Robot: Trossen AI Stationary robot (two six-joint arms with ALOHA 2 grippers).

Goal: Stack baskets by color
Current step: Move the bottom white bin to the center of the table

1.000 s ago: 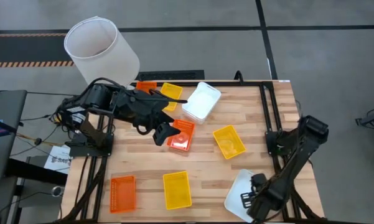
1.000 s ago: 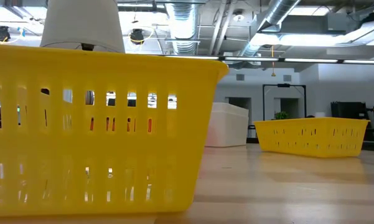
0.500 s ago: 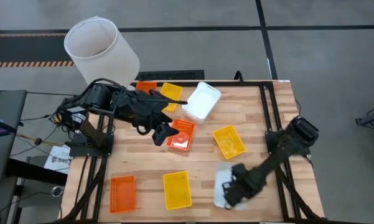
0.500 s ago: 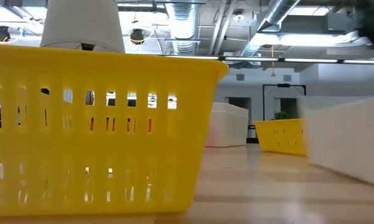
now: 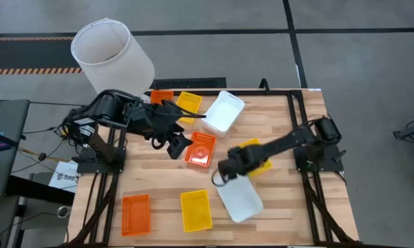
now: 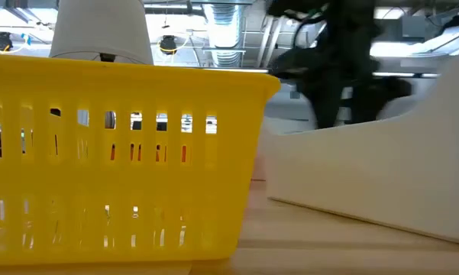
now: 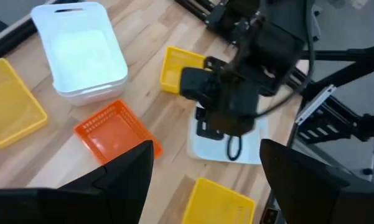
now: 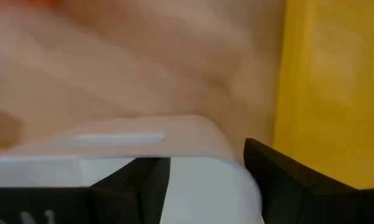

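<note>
Right end effector (image 5: 224, 173) clamps rim of white basket (image 5: 240, 198) beside loose yellow basket (image 5: 258, 153) — carried for white stack. Left end effector (image 5: 177, 146) part open, empty, over orange basket (image 5: 201, 149) — poised for pickup.

Item count, high view
Orange baskets (image 5: 200, 149): 3. Yellow baskets (image 5: 195, 210): 3. White baskets (image 5: 222, 112): 2 positions visible. Lampshade (image 5: 112, 56): 1.

Pale butcher-block wood surface (image 5: 289, 207) with a smooth, satin sheen. Slotted yellow plastic basket (image 6: 114, 160), faintly glossy. Smooth, matt white plastic basket (image 5: 241, 200), opaque. Perforated orange plastic basket (image 5: 201, 149). Matt black metal frame rails (image 5: 297, 131) along the edges. Dull grey concrete floor (image 5: 358, 55) beyond.
</note>
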